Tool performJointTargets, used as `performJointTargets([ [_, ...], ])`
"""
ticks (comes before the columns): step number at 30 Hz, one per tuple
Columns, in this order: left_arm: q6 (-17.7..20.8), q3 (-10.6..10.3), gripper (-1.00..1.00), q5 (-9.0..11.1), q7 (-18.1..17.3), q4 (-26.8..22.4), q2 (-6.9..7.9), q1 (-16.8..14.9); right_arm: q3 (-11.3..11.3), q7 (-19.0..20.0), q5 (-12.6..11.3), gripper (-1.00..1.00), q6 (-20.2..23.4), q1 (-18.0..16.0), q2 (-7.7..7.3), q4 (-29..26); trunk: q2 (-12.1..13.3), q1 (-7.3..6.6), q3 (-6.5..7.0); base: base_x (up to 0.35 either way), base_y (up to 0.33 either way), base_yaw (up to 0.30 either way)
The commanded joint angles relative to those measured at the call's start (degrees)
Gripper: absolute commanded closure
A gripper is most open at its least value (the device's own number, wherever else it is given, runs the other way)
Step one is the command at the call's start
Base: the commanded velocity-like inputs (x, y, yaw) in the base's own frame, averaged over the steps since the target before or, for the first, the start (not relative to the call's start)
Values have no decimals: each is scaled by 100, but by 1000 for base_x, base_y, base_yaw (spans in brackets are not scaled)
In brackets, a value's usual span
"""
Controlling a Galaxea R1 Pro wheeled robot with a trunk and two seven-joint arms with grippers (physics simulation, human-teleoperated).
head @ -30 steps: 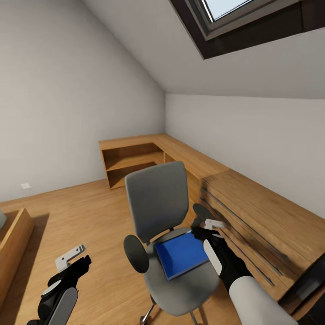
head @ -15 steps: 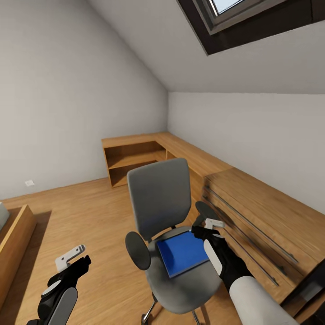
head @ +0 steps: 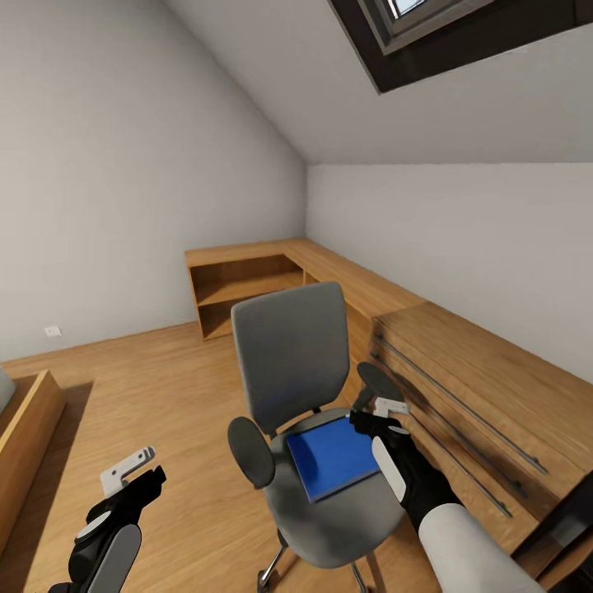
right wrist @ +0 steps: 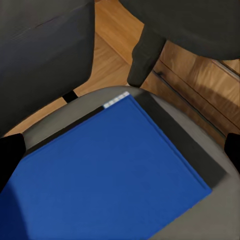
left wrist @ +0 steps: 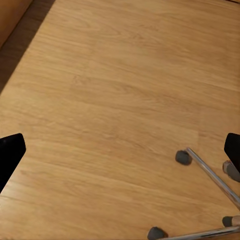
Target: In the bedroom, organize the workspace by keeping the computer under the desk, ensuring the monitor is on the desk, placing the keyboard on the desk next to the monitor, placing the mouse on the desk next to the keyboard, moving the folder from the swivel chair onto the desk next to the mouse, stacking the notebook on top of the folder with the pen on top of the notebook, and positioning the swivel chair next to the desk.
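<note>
Right now you have the grey swivel chair with black armrests (head: pixel 306 412) in front of you, standing on the wooden plank floor (head: pixel 148 387) just beside the long wooden drawer unit (head: pixel 478 387). The flat blue rectangular folder (head: pixel 333 457) lies on its seat, and in the right wrist view the same folder (right wrist: pixel 110 175) lies flat on the grey cushion below the chair's dark backrest. Your right gripper (head: pixel 380 414) hangs just above the folder's far right corner, next to the chair's right armrest; its black fingertips (right wrist: pixel 10 160) sit wide apart at either edge of the wrist picture, closed on nothing. Your left gripper (head: pixel 136 469) hangs low at your left side over bare floor, well apart from the chair. Its fingertips (left wrist: pixel 10 155) are likewise spread, and between them you see planks and the chair's chrome legs with dark castors (left wrist: pixel 200 175). A low wooden corner shelf unit (head: pixel 247 288) stands against the far walls.
</note>
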Motion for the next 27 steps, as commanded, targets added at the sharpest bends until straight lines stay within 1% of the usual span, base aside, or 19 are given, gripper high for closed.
performJointTargets([
  [1, 14, -12, -100, 36, 49, -8, 6, -4, 25, -56, -57, -100, 19, -3, -3, -9, -45, 22, -24, 0, 0, 48],
  [5, 14, -12, -100, 36, 49, -8, 6, -4, 18, -82, -55, -100, 1, -3, -7, 1, -205, 110, -93, 0, 0, 120],
  [8, 14, 0, -100, 36, 49, -1, 6, -4, 16, -76, -50, -100, -69, -3, -15, 20, -205, 110, -93, 0, 0, 3],
  [13, 7, -3, -100, 29, 44, 15, 6, -4, 36, -60, -46, -100, -348, -3, -9, 244, -205, 110, -93, 30, 0, 0],
  [22, 6, -3, -100, 27, 40, 22, 6, -4, 44, -54, -46, -100, -471, -3, -8, 315, -205, 110, -93, 245, 0, 0],
  [27, 7, -3, -100, 27, 41, 26, 6, -4, 56, -53, -46, -100, -477, -3, -2, 492, -205, 110, -93, 102, 0, 0],
])
